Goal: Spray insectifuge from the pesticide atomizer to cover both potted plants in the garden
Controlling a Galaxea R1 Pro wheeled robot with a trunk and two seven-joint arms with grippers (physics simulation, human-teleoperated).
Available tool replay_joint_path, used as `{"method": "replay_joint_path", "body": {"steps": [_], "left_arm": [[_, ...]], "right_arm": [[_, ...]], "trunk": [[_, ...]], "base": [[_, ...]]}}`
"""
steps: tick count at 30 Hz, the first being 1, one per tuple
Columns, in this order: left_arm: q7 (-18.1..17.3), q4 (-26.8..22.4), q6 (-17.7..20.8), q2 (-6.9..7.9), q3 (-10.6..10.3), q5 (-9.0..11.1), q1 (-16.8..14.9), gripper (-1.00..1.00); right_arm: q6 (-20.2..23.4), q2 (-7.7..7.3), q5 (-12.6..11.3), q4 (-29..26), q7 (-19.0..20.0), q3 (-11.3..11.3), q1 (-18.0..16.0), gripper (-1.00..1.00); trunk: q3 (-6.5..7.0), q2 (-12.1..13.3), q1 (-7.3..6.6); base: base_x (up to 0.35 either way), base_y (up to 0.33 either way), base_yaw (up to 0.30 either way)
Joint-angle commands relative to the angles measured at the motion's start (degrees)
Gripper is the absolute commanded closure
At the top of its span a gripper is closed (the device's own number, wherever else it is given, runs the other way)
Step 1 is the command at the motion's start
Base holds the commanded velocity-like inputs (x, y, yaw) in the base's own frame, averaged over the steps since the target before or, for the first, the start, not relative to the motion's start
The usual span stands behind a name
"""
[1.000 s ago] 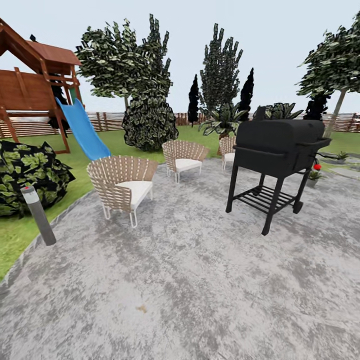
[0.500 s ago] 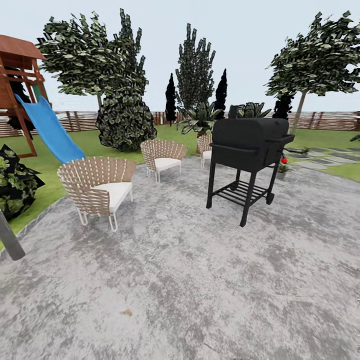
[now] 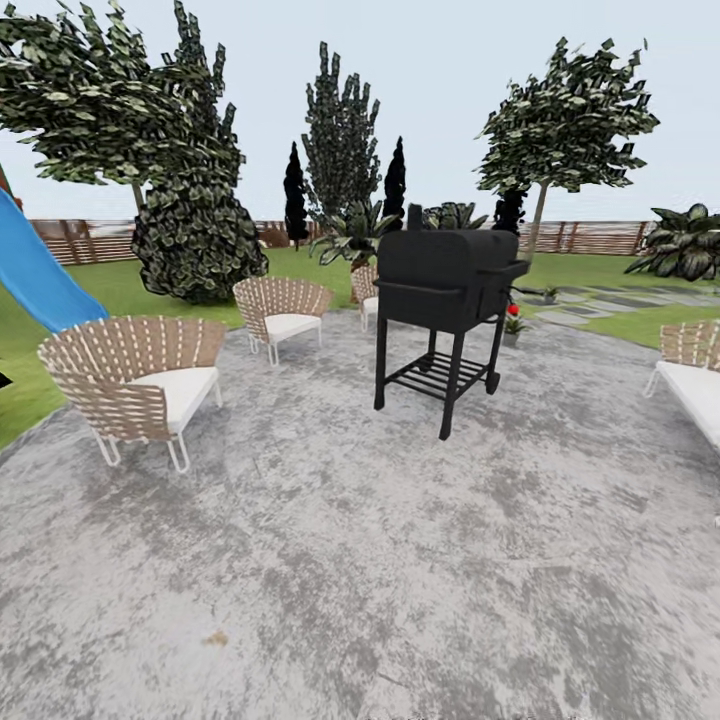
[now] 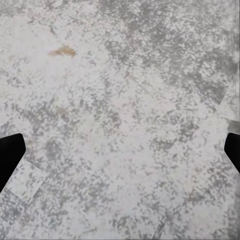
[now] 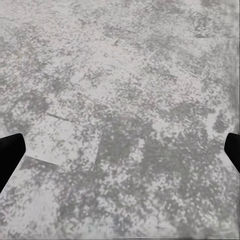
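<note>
Your view has swung right; the grill [image 3: 445, 275] now sits mid-frame. Left claw [image 4: 120, 150] and right claw [image 5: 120, 150] gape wide, empty, over the patio [image 3: 360, 560]. A potted plant [image 3: 513, 328] sits behind the grill. The atomizer is probably light and slick: grip its body.

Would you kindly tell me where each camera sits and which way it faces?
Head view: on the robot's head, facing across the mottled grey patio toward the black barbecue grill.
Left wrist view: on the left arm, facing down at the patio; dark left gripper fingertips at the edges.
Right wrist view: likewise, right gripper.
Both wrist views share the paving.
</note>
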Motion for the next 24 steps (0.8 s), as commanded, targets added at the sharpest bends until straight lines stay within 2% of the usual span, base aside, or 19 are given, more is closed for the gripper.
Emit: {"method": "replay_joint_path", "body": {"steps": [1, 24], "left_arm": [[0.02, 0.02, -0.18, 0.01, 0.00, 0.07, -0.02, -1.00], [0.02, 0.02, -0.11, 0.04, 0.08, 0.08, -0.02, -1.00]], "right_arm": [[-0.18, 0.01, -0.01, 0.05, -0.03, -0.01, -0.05, -1.00], [-0.18, 0.01, -0.01, 0.05, -0.03, -0.01, -0.05, -1.00]], "trunk": [[-0.26, -0.44, 0.22], [-4.88, -9.67, 5.27]], "base": [[0.000, 0.000, -0.288], [0.000, 0.000, -0.288]]}}
